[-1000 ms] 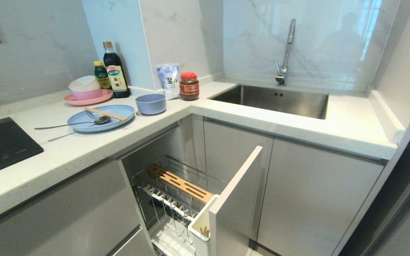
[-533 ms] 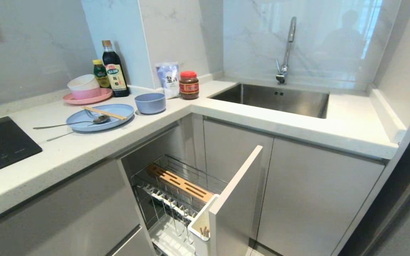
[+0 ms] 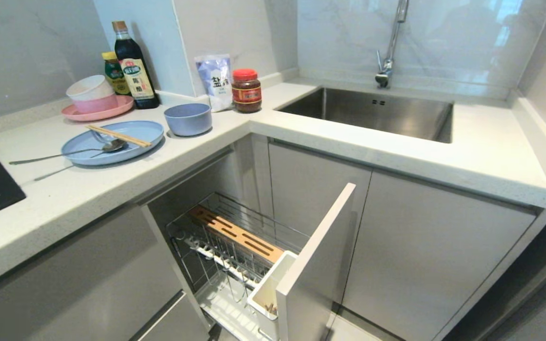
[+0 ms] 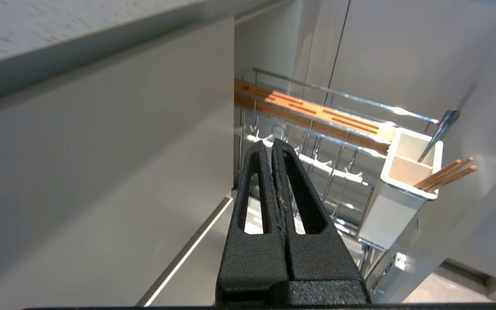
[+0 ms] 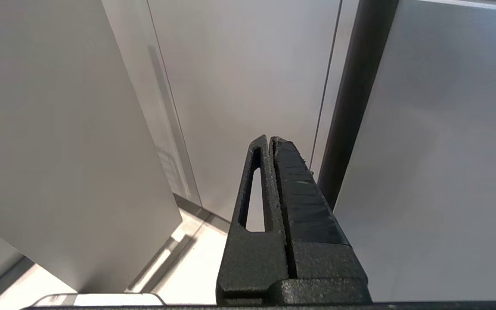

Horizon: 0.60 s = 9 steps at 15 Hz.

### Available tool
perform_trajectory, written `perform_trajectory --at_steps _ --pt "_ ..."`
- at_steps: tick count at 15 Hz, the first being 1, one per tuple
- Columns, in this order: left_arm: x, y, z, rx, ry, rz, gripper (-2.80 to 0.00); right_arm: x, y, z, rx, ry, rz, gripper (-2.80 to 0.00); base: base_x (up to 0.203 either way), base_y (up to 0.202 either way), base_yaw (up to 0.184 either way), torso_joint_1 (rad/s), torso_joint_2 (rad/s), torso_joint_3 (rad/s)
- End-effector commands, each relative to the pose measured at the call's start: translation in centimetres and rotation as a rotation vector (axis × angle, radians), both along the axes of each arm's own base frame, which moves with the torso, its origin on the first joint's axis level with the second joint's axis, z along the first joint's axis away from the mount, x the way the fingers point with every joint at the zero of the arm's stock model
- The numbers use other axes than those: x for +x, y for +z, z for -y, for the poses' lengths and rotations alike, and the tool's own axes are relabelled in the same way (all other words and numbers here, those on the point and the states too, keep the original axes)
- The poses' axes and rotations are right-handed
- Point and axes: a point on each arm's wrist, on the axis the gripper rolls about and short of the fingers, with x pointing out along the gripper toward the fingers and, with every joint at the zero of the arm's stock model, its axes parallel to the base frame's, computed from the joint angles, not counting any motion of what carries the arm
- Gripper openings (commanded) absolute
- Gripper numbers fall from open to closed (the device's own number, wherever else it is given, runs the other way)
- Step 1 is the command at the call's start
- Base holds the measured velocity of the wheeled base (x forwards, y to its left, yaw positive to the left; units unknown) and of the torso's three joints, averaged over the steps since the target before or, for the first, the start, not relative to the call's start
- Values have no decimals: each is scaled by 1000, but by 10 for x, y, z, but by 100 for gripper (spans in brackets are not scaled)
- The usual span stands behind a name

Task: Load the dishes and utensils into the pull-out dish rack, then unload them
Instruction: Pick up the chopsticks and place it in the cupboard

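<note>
On the countertop (image 3: 88, 189), the spoon (image 3: 64, 153) and fork (image 3: 55, 173) are lying at the 9 o'clock side of the head view, their heads resting on the blue plate (image 3: 140, 130). The chopsticks (image 3: 119, 136) are lying across that plate. The blue bowl (image 3: 188, 119) is sitting just beside the plate, toward 3 o'clock of it. The dish rack (image 3: 235, 237) is standing pulled out at 6 o'clock, its utensil cup (image 3: 266, 293) already holding some sticks. The left gripper (image 4: 272, 146) is hanging clenched and empty near the rack. The right gripper (image 5: 271, 142) is hanging clenched and empty before the cabinet fronts (image 5: 239, 77).
</note>
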Motion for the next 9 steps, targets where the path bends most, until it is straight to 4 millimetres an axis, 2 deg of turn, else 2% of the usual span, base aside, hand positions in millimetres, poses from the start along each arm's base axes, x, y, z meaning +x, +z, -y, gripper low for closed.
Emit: perform_trajectory --at_steps 1,9 --pt "2 -7 0 -1 0 -27 -280 0 0 0 0 0 1 -280 0 0 0 2 -1 -197" --pt "2 -7 0 2 0 -27 -280 0 0 0 1 0 1 -280 0 0 0 4 3 -197"
